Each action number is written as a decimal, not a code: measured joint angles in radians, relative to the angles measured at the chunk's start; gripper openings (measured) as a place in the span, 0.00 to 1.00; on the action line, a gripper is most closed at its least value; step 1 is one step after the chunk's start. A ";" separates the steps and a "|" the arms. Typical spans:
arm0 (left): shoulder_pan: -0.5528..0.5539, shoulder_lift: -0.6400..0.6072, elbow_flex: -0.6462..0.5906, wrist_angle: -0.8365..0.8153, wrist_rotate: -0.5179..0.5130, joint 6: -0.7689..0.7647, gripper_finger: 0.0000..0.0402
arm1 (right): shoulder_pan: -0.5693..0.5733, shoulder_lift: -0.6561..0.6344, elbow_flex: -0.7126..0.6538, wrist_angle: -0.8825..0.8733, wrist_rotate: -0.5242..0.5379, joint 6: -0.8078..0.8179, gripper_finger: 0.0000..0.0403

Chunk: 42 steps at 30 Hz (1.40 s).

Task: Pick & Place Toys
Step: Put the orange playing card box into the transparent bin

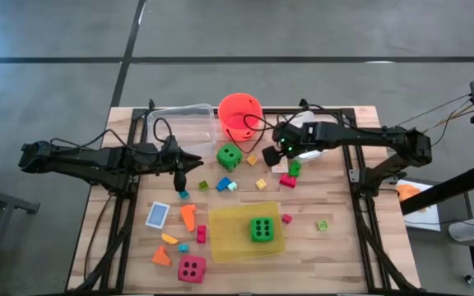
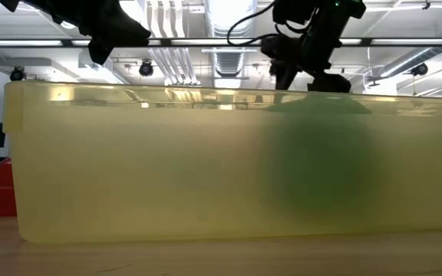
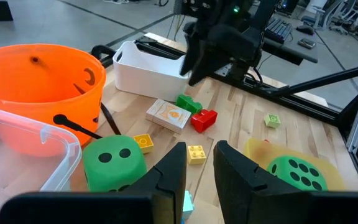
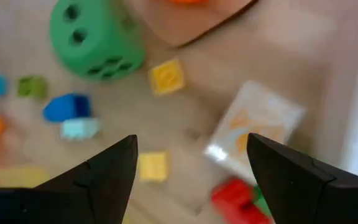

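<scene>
Beside orange bucket: right tool spread apart above card; left tool nearly together, empty.

Near the table's far edge, a clear bin left of, and just beside, a bucket; just before the bucket, a die, with a card to the right. At mid-table, a tray holding a second die. Left of the tray, another card, and nearer the front edge a third die.
</scene>
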 joint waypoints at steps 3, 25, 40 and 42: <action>0.000 0.000 0.000 0.000 0.000 -0.002 0.19 | 0.001 0.011 0.000 0.010 -0.047 0.014 0.72; 0.000 0.000 0.000 0.000 0.000 -0.002 0.19 | 0.006 0.183 -0.002 -0.035 -0.024 0.047 0.92; 0.000 0.000 0.000 -0.002 0.001 0.000 0.19 | 0.005 0.256 -0.004 -0.038 0.039 0.088 0.95; 0.000 0.000 0.000 -0.004 0.001 0.000 0.19 | 0.005 0.264 -0.004 -0.042 0.042 0.089 0.95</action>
